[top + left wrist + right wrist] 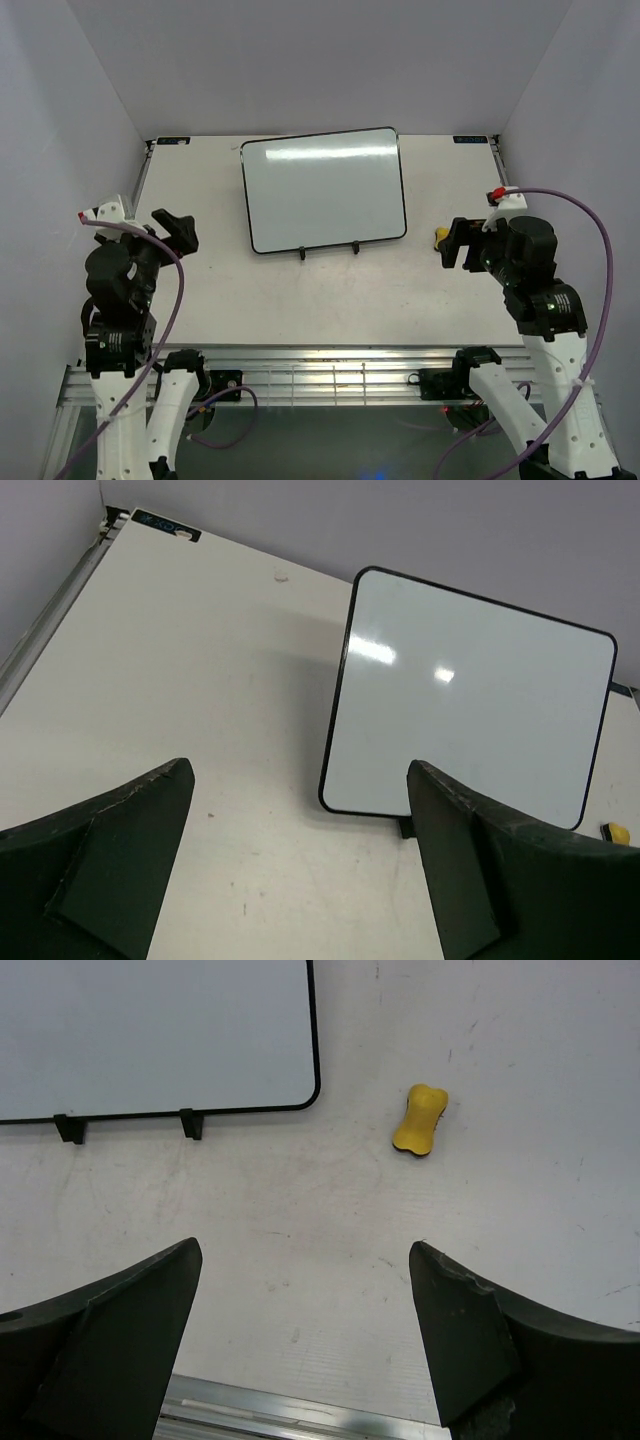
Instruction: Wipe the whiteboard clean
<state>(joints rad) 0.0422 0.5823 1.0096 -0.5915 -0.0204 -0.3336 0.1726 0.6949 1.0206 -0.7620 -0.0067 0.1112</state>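
- White, glossy whiteboard [323, 190] sits far-centre on the table [210, 290], black stand feet [190, 1123] at its near edge; surface blank.
- Yellow eraser [420, 1119] lies on the table, near the board's right corner.
- Left gripper [300, 768]: fingers spread wide, holding nothing.
- Right gripper [305, 1247]: fingers spread, holding nothing, above the table near the eraser.

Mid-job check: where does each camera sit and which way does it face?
Top: above and behind, looking down on the table, whiteboard, left arm and right arm.
Left wrist: on the left arm, looking past its open left claw at the whiteboard.
Right wrist: on the right arm, looking down past the open right claw at the yellow eraser.
Shared: both wrist views catch the whiteboard and the eraser.
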